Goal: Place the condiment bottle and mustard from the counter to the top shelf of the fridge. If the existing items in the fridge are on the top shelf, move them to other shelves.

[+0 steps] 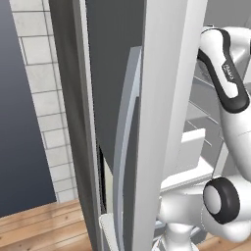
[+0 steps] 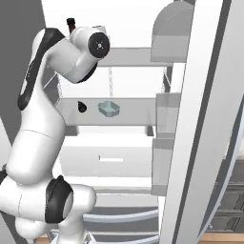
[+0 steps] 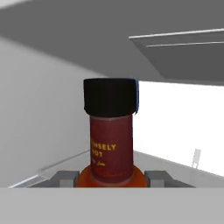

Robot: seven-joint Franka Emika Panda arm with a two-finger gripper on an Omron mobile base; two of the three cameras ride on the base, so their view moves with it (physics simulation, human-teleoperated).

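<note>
Hand [image 3: 112, 178] clamped on the condiment bottle [image 3: 111, 144], upright inside the fridge [image 2: 128, 28]; lower gently onto the shelf beneath before releasing.

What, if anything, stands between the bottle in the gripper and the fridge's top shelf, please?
Nothing visible does. The gripper holds the condiment bottle inside the open fridge; the teal dish and small black object sit on a lower shelf.

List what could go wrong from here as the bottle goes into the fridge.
The bottle is shut in the gripper at its shoulder; its tall neck could tip as it is set down. The shelf panel hangs close above the cap and could catch it. The teal dish and black object sit one shelf below, under the arm.
</note>
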